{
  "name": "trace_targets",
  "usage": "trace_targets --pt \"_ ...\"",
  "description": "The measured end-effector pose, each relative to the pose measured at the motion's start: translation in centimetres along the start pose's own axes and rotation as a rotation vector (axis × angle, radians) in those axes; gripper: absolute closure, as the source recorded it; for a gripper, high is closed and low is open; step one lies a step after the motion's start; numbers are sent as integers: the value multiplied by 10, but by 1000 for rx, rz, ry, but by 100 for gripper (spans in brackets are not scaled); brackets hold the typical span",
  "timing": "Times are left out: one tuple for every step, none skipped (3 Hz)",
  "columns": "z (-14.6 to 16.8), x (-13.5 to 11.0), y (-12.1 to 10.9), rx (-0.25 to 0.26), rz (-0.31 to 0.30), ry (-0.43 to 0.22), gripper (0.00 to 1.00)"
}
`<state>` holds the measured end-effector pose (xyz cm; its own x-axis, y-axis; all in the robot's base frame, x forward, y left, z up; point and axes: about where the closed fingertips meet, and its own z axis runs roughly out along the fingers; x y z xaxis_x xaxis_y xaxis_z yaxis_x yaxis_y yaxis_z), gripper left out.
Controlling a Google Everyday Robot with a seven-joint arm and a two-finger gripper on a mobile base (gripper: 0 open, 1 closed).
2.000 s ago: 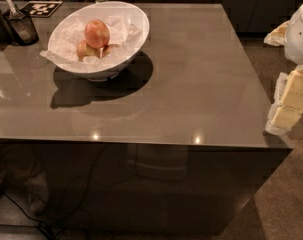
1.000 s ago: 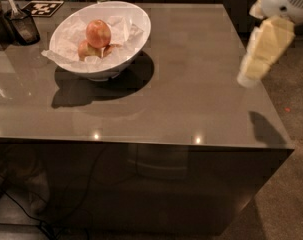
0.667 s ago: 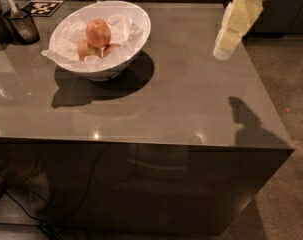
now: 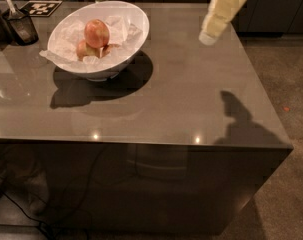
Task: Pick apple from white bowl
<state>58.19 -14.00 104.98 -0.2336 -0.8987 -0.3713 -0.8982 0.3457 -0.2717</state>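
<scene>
Grey tabletop (image 4: 181, 99) is carrying the white bowl (image 4: 139, 20), and the apple (image 4: 96, 33) is sitting in it, well left of my gripper (image 4: 209, 36), looking round with no long axis I can tell. My gripper is hanging over the far right side; I cannot tell its opening.

Our pincer (image 4: 209, 35) hangs over the far right of the worktop (image 4: 191, 99), well apart from the white bowl (image 4: 137, 21) at far left, with open surface between them. The apple (image 4: 96, 33) sits topmost, reachable from above. Paler fruits (image 4: 82, 49) touch its lower side and crumpled paper (image 4: 122, 28) rises beside it. A dark container (image 4: 22, 27) stands left of the bowl.
</scene>
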Motion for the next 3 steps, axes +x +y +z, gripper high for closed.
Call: trace_targets --pt "21 -45 -13 -27 -24 -16 0" --pt "54 -111 -27 -21 -82 -58 0" --pt "59 -122 -32 -9 -89 -82 0"
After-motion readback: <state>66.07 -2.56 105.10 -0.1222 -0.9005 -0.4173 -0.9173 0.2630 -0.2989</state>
